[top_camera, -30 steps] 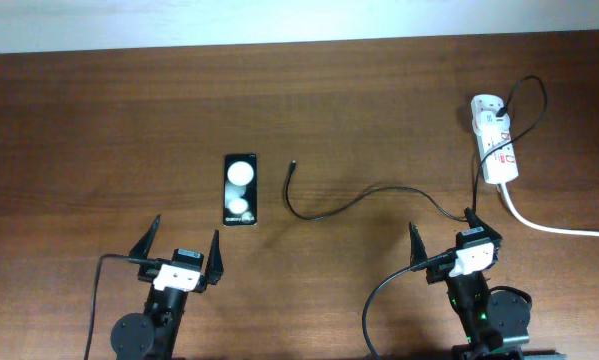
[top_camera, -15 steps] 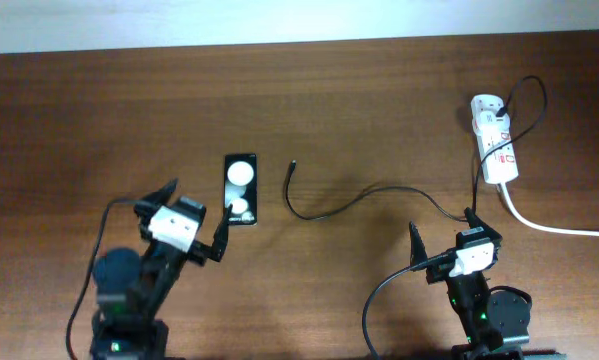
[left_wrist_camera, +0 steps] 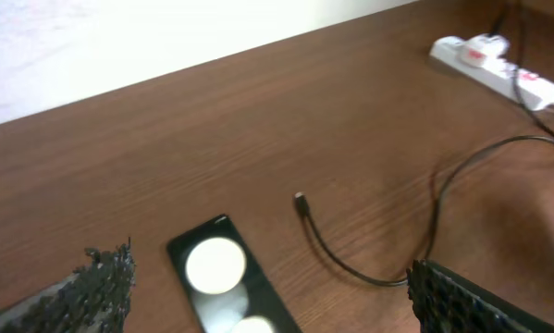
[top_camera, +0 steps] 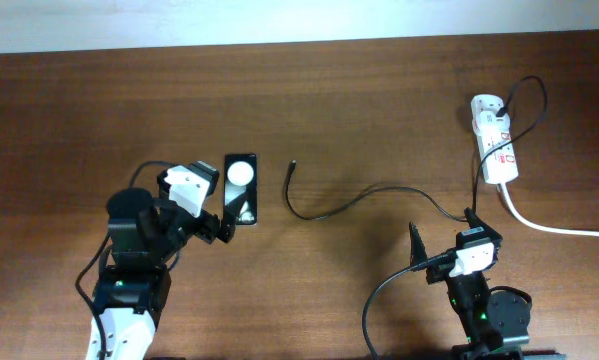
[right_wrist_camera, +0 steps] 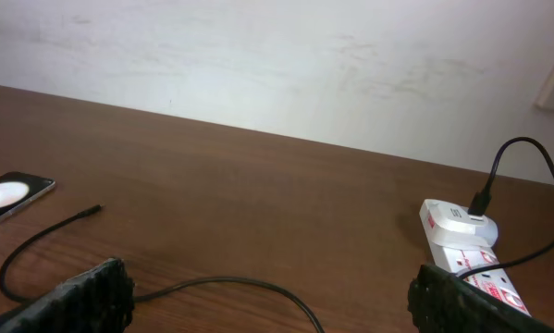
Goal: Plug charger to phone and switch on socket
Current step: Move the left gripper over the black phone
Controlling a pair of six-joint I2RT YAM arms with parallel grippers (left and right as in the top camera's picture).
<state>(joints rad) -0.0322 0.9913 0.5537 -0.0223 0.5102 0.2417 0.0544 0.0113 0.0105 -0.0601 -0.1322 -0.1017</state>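
Note:
The phone (top_camera: 241,190) lies flat left of centre, its glossy screen reflecting lights. The charger (top_camera: 324,213) curves from its small tip (top_camera: 293,166) right of the phone back to the socket (top_camera: 495,140), a white power strip at the far right. My left gripper (top_camera: 215,203) is open and empty, at the phone's near left side. In the left wrist view the phone (left_wrist_camera: 223,282) shows between the fingers (left_wrist_camera: 277,310), with the charger tip (left_wrist_camera: 300,199) and socket (left_wrist_camera: 494,65) beyond. My right gripper (top_camera: 441,236) is open and empty, near the cable. It (right_wrist_camera: 277,301) faces the socket (right_wrist_camera: 466,245).
A thick white cord (top_camera: 559,228) runs from the socket off the right edge. The charger's plug end loops above the strip (top_camera: 527,95). A pale wall borders the table's far edge (top_camera: 279,45). The robots' own black wires hang near each base.
My left arm has moved forward and right, turning toward the phone, and its open gripper now sits beside the phone's near end. The right arm, charger, phone and socket have not moved.

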